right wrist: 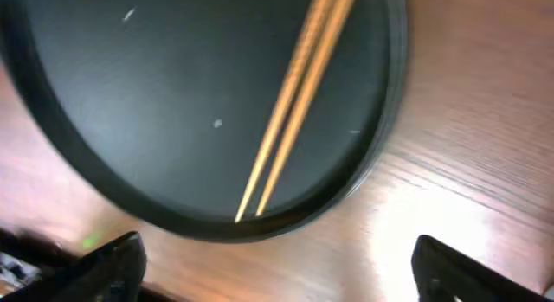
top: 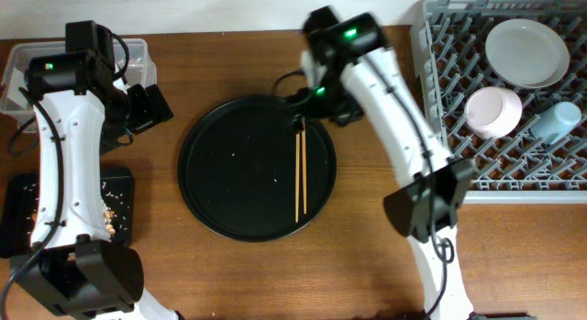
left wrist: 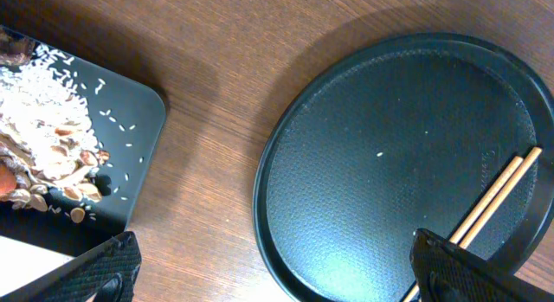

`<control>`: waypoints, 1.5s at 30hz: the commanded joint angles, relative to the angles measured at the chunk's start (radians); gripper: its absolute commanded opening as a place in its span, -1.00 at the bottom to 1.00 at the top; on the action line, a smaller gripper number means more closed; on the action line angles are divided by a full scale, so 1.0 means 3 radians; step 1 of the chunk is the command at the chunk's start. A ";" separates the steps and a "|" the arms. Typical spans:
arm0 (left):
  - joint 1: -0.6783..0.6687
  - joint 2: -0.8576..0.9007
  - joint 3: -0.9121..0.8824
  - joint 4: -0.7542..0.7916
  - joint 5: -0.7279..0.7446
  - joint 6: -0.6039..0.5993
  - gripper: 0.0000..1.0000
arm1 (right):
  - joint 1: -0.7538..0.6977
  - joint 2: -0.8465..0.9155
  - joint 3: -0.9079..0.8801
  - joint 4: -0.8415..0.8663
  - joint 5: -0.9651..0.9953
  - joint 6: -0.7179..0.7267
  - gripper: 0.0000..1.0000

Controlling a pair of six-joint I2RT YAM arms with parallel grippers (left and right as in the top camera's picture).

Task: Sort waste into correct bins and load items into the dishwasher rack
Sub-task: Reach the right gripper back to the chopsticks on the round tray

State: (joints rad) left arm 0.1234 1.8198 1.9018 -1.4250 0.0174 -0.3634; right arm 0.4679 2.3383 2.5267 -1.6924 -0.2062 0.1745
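The wooden chopsticks [top: 300,170] [left wrist: 497,195] [right wrist: 299,87] lie side by side on the right part of the round black tray [top: 238,173]. My right gripper [top: 321,107] [right wrist: 281,276] hovers open over the tray's far rim, just beyond the chopsticks' end, with nothing between its fingers. My left gripper [top: 151,107] [left wrist: 277,280] is open and empty over the table left of the tray. In the grey dishwasher rack [top: 459,45] sit the white plate [top: 526,51], the bowl [top: 493,112] and the light-blue cup [top: 557,121]. Rice-like scraps [left wrist: 48,133] lie in the flat black bin [top: 18,201] [left wrist: 143,112].
The clear plastic bin [top: 138,52] stands at the back left, partly hidden by my left arm. The round tray [left wrist: 389,146] [right wrist: 130,103] carries a few tiny white crumbs. Bare wooden tabletop runs between the tray and the rack.
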 commanded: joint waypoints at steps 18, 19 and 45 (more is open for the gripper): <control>-0.0009 -0.0005 -0.0005 -0.0003 -0.0036 -0.0033 0.98 | 0.0662 0.0492 -0.0015 0.0456 0.0605 0.1134 0.13; -0.0009 -0.0005 -0.0005 -0.0003 -0.0036 -0.0033 0.98 | 0.0662 0.0532 -0.0015 0.0456 0.0605 0.1134 0.11; -0.0009 -0.0005 -0.0005 -0.0003 -0.0036 -0.0033 0.98 | 0.0552 0.0950 -0.0776 0.1059 0.0703 0.1193 0.04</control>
State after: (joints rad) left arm 0.1234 1.8198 1.9018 -1.4250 0.0174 -0.3634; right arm 0.6327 2.5919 2.3367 -1.3972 -0.0082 0.5205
